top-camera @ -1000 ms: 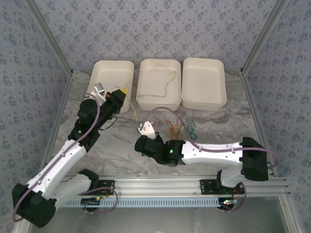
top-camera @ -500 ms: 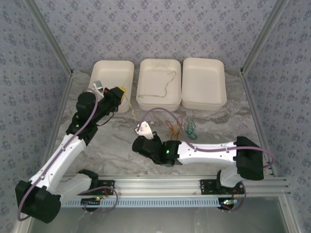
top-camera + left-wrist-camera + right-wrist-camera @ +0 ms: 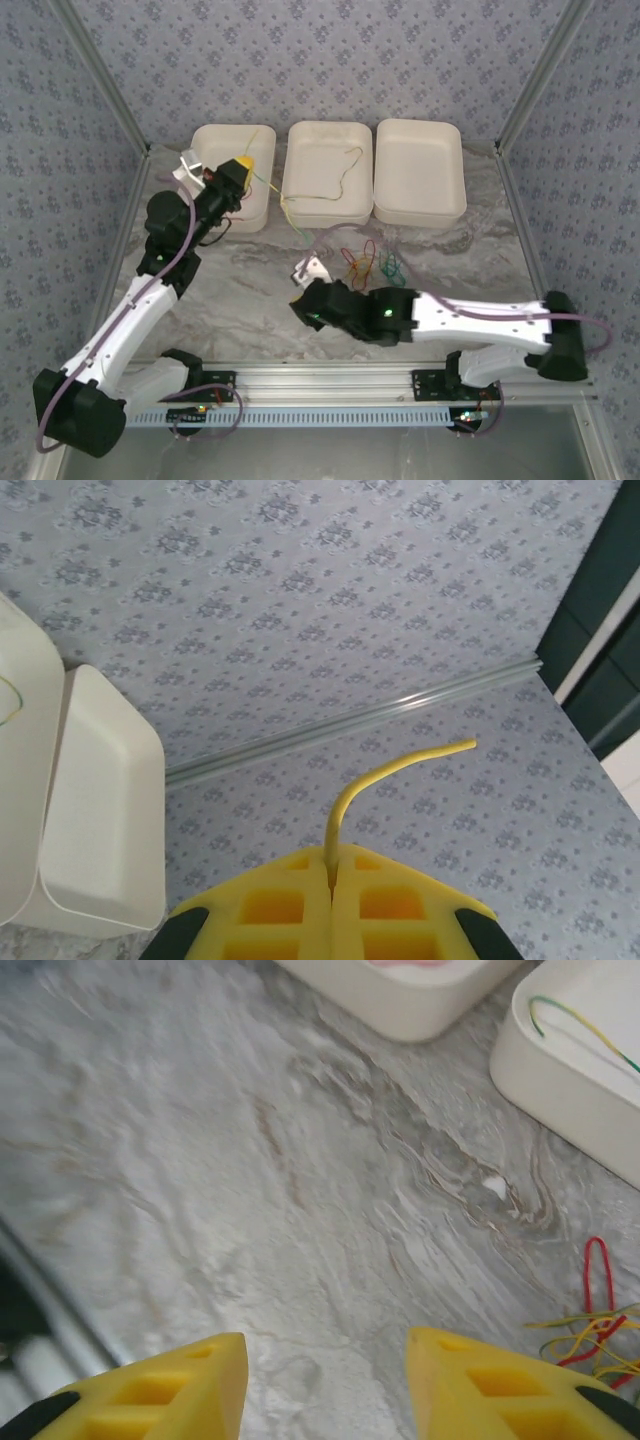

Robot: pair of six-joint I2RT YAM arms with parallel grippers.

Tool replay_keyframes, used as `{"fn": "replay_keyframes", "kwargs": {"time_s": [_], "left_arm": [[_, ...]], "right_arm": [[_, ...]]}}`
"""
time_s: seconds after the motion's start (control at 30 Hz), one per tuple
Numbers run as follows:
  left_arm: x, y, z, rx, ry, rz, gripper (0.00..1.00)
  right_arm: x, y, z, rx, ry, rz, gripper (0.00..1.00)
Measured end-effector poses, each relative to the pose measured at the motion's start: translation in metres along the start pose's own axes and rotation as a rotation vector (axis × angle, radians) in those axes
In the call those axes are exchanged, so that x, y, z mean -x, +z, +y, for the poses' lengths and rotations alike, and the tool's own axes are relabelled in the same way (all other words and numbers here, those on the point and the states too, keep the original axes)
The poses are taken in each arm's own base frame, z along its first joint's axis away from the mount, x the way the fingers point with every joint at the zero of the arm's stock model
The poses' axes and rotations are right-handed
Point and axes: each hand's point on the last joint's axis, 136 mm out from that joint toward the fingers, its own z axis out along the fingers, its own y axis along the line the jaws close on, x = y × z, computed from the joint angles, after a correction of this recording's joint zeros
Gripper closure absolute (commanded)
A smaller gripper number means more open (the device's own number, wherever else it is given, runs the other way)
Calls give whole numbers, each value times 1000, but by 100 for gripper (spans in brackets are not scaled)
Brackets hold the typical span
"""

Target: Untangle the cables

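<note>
Grey marbled table [image 3: 250, 290]: left gripper [image 3: 331, 865] pinches a thin yellow wire [image 3: 420, 757] above the 11 o'clock white plastic tray [image 3: 205, 130], likely to deposit it. Right gripper [image 3: 325, 1360] gapes beside the red-yellow-green wire tangle [image 3: 368, 262].

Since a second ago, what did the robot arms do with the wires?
The left gripper, shut on the yellow cable, moved away from the arm bases and out over the left tray, drawing that cable along. The right gripper, open, shifted slightly right and its arm swung right. The tangle, the trays and the cable in the middle tray stayed about where they were.
</note>
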Motion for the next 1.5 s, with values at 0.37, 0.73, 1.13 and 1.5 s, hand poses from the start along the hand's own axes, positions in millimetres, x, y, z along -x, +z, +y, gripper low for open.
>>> {"fn": "replay_keyframes", "kwargs": {"time_s": [0.37,0.73,1.13,1.5], "left_arm": [[-21,-1,18,19,53,60,100],[-45,4,19,15,79,127,100],[-48,4,18,13,83,130,100],[-53,4,25,51,50,124,100]], "right_arm": [[78,-72,-59,288,280,-225,43],[92,-8,-43,419,332,-69,44],[112,6,-40,449,388,-88,96],[93,15,-34,301,255,-135,100]]}}
